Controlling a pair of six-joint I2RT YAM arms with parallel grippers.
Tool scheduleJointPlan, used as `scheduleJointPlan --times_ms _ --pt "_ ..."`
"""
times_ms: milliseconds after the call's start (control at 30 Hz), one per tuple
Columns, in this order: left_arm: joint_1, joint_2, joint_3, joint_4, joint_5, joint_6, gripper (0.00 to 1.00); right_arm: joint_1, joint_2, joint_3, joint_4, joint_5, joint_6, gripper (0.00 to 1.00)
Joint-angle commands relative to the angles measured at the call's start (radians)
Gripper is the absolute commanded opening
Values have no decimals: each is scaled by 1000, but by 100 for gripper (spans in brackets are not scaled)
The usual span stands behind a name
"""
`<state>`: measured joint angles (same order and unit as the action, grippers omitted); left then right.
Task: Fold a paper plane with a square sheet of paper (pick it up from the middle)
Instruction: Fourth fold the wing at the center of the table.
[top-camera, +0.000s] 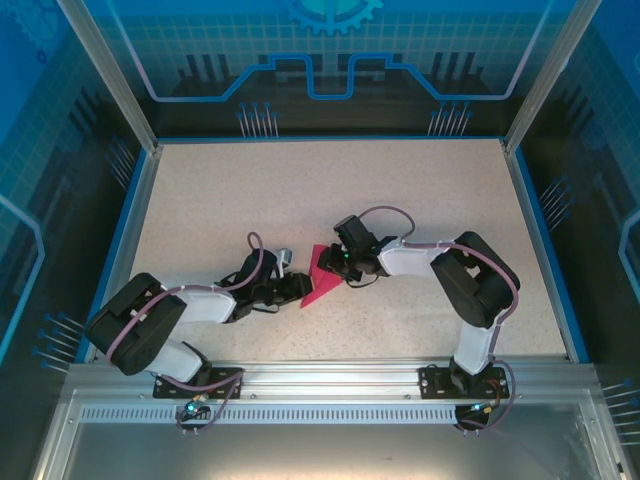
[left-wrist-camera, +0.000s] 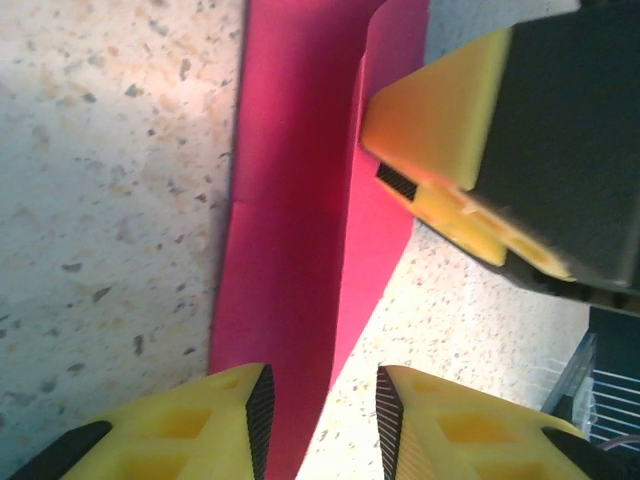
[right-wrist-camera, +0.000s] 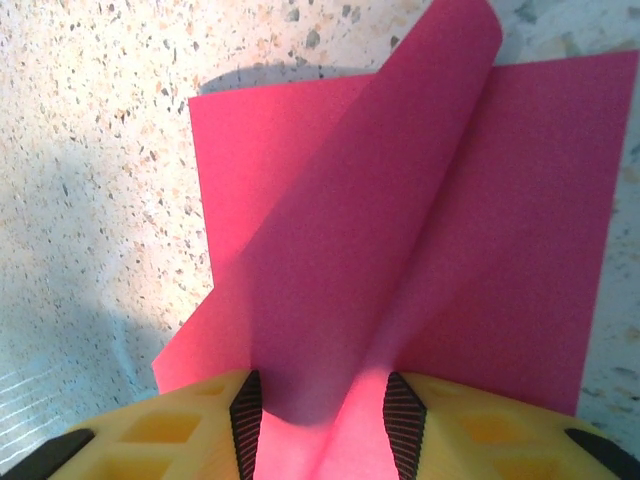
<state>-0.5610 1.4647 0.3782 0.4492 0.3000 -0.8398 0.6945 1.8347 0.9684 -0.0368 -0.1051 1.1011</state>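
- I am reaching my left arm low and inward over the table (top-camera: 300, 190); my left gripper (left-wrist-camera: 320, 405) is standing with its pads apart, and one edge of the pink sheet of paper (left-wrist-camera: 290, 250) is running loose between them.
- I am bending my right arm in from the opposite side; my right gripper (right-wrist-camera: 315, 415) is straddling a raised curl of the sheet; I cannot tell whether it is squeezing.
- The sheet is lying mid-table between both grippers; speckled tabletop is lying bare toward the far blue rim and both sides.
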Motion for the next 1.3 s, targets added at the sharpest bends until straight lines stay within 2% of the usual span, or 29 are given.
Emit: scheduleJointPlan --times_ms 0,567,900,1267 --pt "-2 -10 33 -64 -18 59 35 4 63 -16 -167 76 20 42" --pt "-14 112 126 -77 -29 107 31 11 81 4 -186 63 36 43" --pt "-13 140 123 -91 -27 85 9 1 -39 -10 -123 37 -47 45" --pt "-2 154 103 25 89 17 4 -15 -140 -76 -6 -47 -175 44"
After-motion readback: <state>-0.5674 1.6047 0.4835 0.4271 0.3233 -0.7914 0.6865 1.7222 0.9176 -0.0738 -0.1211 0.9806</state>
